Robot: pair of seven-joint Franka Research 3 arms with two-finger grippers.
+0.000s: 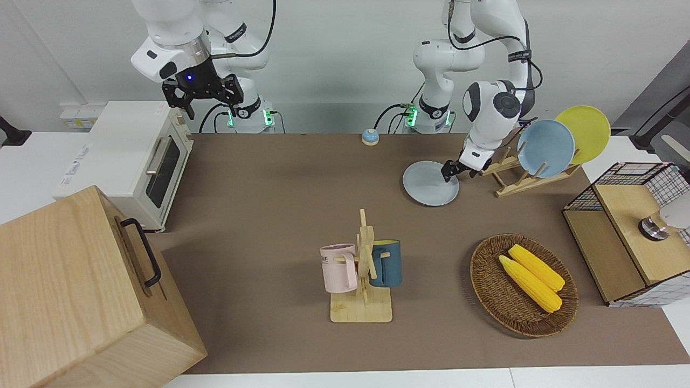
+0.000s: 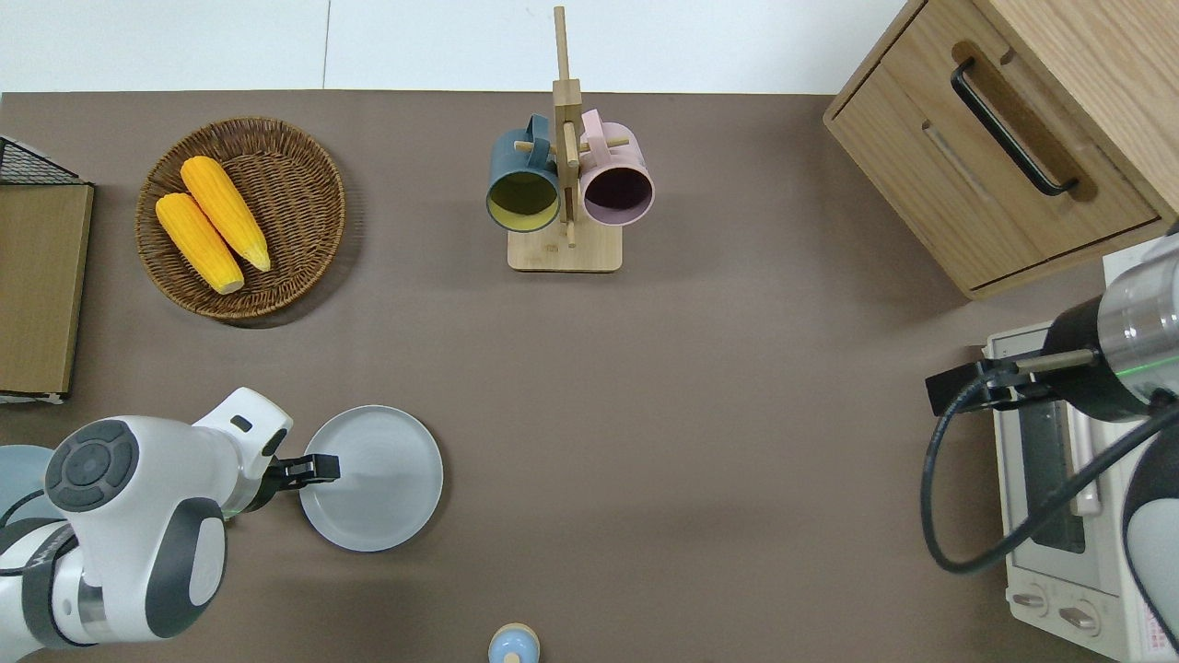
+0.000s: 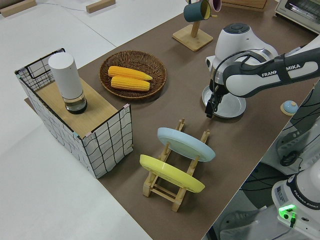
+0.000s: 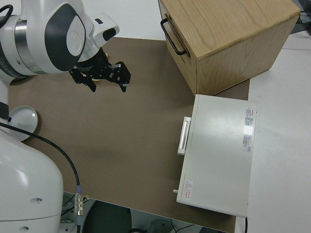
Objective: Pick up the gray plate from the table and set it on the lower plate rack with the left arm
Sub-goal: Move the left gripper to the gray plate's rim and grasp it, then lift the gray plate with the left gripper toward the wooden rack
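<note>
The gray plate (image 1: 428, 186) lies flat on the brown mat; it also shows in the overhead view (image 2: 378, 479) and the left side view (image 3: 235, 107). My left gripper (image 1: 457, 171) is open and low at the plate's rim on the side toward the rack, seen overhead (image 2: 318, 468) and from the side (image 3: 210, 109). It holds nothing. The lower plate rack (image 1: 517, 187) stands beside the plate toward the left arm's end. It carries a light blue plate (image 1: 545, 148) and a yellow plate (image 1: 585, 133). My right gripper (image 1: 202, 102) is parked, open and empty.
A mug stand (image 1: 362, 275) with a pink and a blue mug stands mid-table. A wicker basket (image 1: 488, 280) holds two corn cobs. A wire crate (image 1: 630, 231), a toaster oven (image 1: 135, 156), a wooden cabinet (image 1: 75, 291) and a small blue bell (image 1: 370, 137) line the edges.
</note>
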